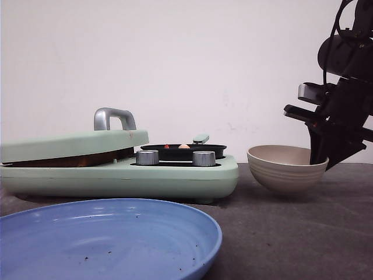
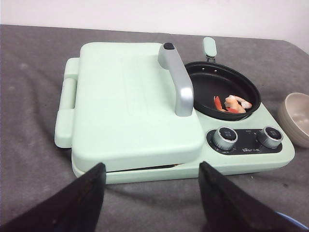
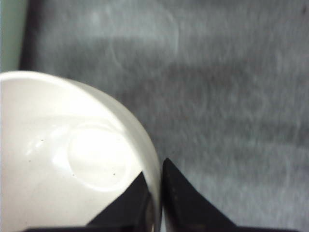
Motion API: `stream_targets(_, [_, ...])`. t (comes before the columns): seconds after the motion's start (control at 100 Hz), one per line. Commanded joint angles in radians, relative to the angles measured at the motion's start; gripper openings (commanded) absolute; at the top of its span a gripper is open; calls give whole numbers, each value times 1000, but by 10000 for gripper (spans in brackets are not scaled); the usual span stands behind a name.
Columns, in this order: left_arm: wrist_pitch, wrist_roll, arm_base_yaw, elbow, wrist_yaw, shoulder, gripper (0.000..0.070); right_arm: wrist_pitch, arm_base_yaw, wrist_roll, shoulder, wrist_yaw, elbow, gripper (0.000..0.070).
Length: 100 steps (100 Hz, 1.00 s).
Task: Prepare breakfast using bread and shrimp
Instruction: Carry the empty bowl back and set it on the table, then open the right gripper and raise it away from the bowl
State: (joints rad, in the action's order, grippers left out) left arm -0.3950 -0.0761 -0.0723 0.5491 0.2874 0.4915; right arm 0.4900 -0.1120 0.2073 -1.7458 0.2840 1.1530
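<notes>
Right gripper point(image 1: 318, 156) clamped the rim of the beige bowl point(image 1: 284, 168) in the front view, one finger inside, one outside; the bowl hung tilted just above the grey table point(image 1: 291, 233) beside the green cooker point(image 1: 175, 175), with a blue plate point(image 1: 105, 239) nearest the camera. From the left wrist, the left gripper point(image 2: 152, 193) hung spread apart and empty before the cooker's lowered lid point(image 2: 125, 96); shrimp point(image 2: 232, 104) lay in the black pan point(image 2: 212, 87). From the right wrist, fingers point(image 3: 181, 198) pinched the bowl wall. Bread was not visible.

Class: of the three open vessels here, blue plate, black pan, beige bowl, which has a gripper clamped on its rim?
The beige bowl: the right gripper pinches its rim.
</notes>
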Motion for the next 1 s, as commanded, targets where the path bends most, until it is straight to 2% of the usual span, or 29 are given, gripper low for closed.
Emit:
stream_targets(0.0, [6, 12, -1, 11, 0, 6, 312, -4, -2, 19, -29, 2, 9, 0])
stream_targets(0.26, [6, 13, -1, 11, 0, 11, 312, -7, -2, 12, -40, 2, 9, 8])
stream_targets(0.3, [6, 13, -1, 11, 0, 11, 312, -11, -2, 9, -40, 2, 9, 37])
stream_targets(0.41, [6, 13, -1, 11, 0, 11, 312, -14, -2, 10, -40, -2, 9, 181])
stream_targets(0.47, [6, 12, -1, 11, 0, 11, 312, -14, -2, 10, -40, -3, 9, 225])
stream_targets(0.78, [6, 12, -1, 11, 0, 11, 312, -14, 2, -13, -27, 0, 24, 227])
stream_targets(0.99, [6, 12, -1, 11, 0, 11, 312, -6, 2, -13, 62, 3, 29, 228])
